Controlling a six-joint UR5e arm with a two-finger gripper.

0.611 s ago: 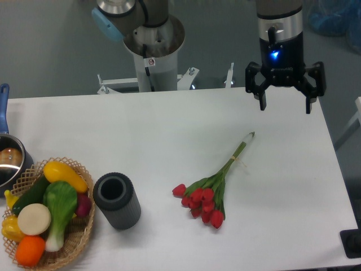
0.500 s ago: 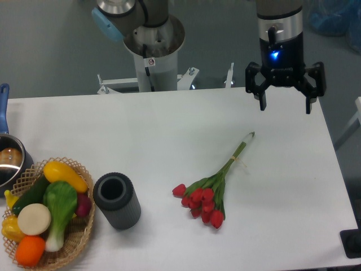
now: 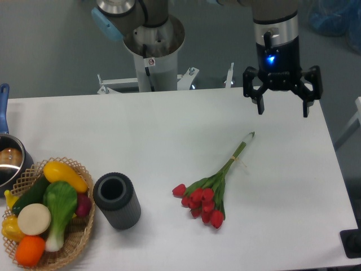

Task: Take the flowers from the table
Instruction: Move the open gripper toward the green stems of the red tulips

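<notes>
1. At the far left edge we see one metal pot (image 3: 8, 164) with a blue handle, only partly in view.
2. Next comes one woven wicker basket (image 3: 79, 226) of toy produce. In it we count one yellow squash, one dark green cucumber, one green-and-white leafy vegetable, one pale round slice and one orange fruit; other pieces are partly hidden.
3. Just right of the basket stands one dark grey ribbed cylinder (image 3: 117, 201), upright and hollow, its open mouth facing up.
4. The flowers (image 3: 207, 195) lie flat on the table (image 3: 141, 130), right of centre. It is one bunch: a cluster of smooth red tulip buds, too tightly packed for us to count, with green leaves and thin green stems tied together. Its long axis runs diagonally, buds pointing to the lower left and stem ends to the upper right.
5. One black gripper (image 3: 281, 107) hangs over the table's far right edge, up and right of the stem tips and well apart from them. Its two fingers are spread wide and grasp nothing.
</notes>
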